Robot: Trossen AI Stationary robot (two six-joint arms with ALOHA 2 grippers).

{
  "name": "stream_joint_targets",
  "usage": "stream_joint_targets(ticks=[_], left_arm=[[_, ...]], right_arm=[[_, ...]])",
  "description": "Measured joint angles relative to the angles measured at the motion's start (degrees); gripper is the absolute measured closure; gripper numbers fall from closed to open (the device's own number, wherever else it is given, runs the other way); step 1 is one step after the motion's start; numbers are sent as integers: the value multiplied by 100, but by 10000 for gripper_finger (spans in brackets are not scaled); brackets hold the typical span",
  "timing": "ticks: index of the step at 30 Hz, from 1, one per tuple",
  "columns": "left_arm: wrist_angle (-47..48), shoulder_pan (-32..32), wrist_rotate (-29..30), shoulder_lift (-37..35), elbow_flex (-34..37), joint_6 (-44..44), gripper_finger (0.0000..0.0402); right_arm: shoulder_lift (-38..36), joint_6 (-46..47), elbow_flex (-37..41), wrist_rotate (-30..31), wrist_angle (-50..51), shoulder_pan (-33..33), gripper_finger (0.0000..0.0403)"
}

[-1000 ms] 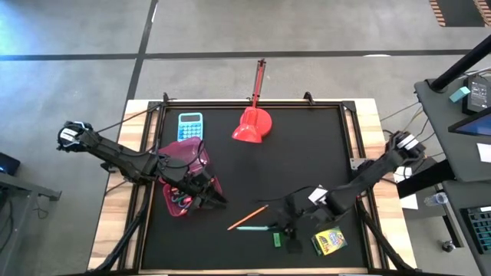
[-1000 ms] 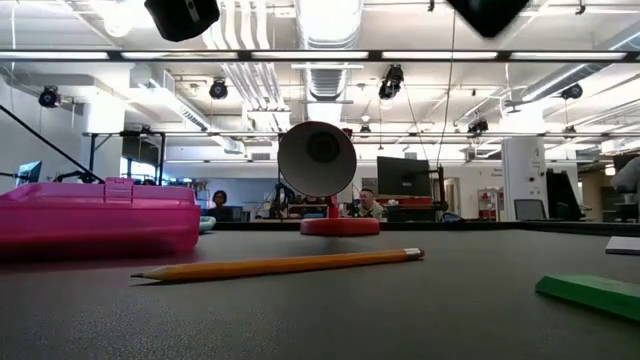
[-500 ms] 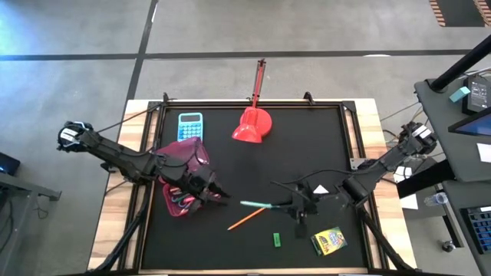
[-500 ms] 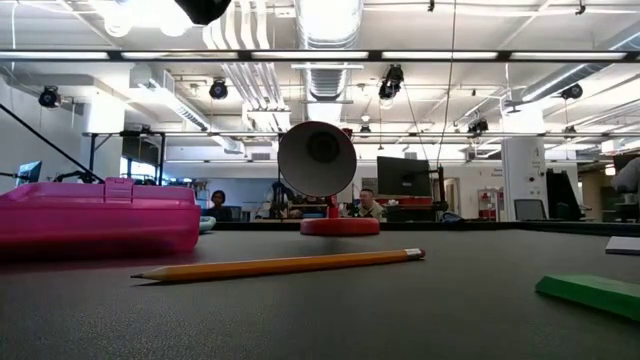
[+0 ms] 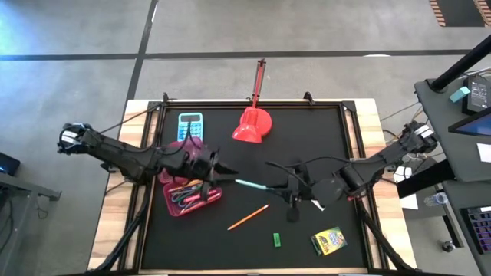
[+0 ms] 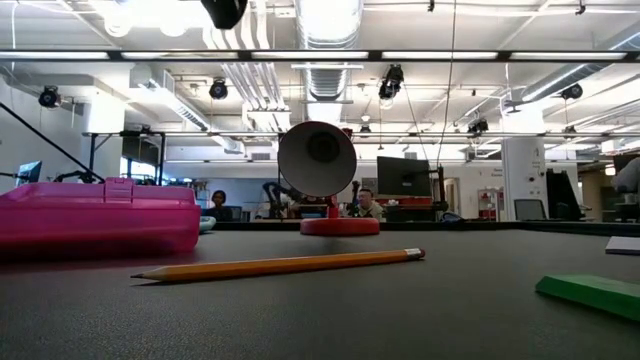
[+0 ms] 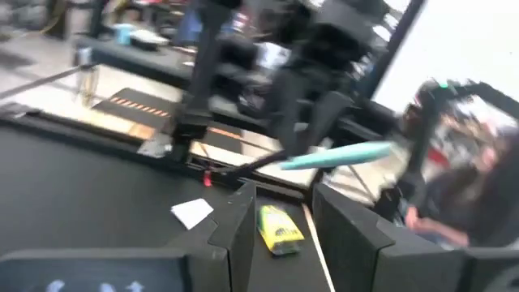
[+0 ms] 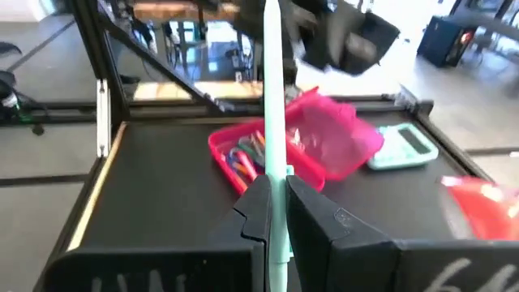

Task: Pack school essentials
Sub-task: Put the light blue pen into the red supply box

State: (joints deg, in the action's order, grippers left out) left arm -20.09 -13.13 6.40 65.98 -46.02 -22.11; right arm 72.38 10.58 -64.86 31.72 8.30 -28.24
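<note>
My right gripper (image 5: 279, 186) hovers over the middle of the mat, shut on a teal pen (image 5: 252, 184) whose free end points at my left gripper (image 5: 224, 169). My left gripper is open and holds nothing; it hangs level just past the far right corner of the open pink pencil case (image 5: 192, 195), which holds several pens. In the left wrist view the pen (image 7: 336, 156) floats ahead of the open fingers. An orange pencil (image 5: 248, 218), a green eraser (image 5: 276, 240) and a crayon box (image 5: 328, 241) lie flat on the near part of the mat. My right gripper pinches the teal pen between its two fingers near its back end (image 8: 275, 169). The fingers come nearly level from the table's right and lie along the pen. The pen sticks out ahead of them toward the pink case, lifted clear of the mat.
A light-blue calculator (image 5: 190, 126) and a red desk lamp sit at the far side of the mat. A small white piece (image 7: 192, 212) lies near the crayon box. The mat's right half is bare but for the white piece between the lamp and the crayon box.
My right gripper has risen from the near part of the mat and gone toward the far side, carrying the teal pen up off the table from beside the orange pencil. My left gripper has come up from over the pink case and swung toward the pen.
</note>
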Motion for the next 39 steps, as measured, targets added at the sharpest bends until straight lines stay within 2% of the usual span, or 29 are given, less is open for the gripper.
stream_joint_targets(ticks=[2,7,11,14,18,26,32,37,39], left_arm=[[-1,124,12,0,0,-254,294],[-49,192,-31,35,-32,-225,294],[-65,192,-430,44,-112,44,294],[-94,192,-438,42,-131,338,294],[-600,218,-434,62,-138,636,293],[-1307,339,-88,393,-236,808,252],[-1723,329,-160,742,-433,808,227],[-1702,330,-184,811,-539,831,224],[-1722,329,-362,767,-544,931,224]], right_arm=[[-7,-182,-154,-4,-5,54,381],[1,-522,-487,1,10,235,381],[6,-567,-632,-2,-7,423,381],[8,-528,-669,-3,-5,531,381],[11,-489,-680,-13,-33,560,381],[109,-508,-684,21,-483,592,381],[426,-672,-916,151,-478,661,381],[580,-859,-1142,246,-468,654,381],[574,-958,-1213,289,-396,654,381]])
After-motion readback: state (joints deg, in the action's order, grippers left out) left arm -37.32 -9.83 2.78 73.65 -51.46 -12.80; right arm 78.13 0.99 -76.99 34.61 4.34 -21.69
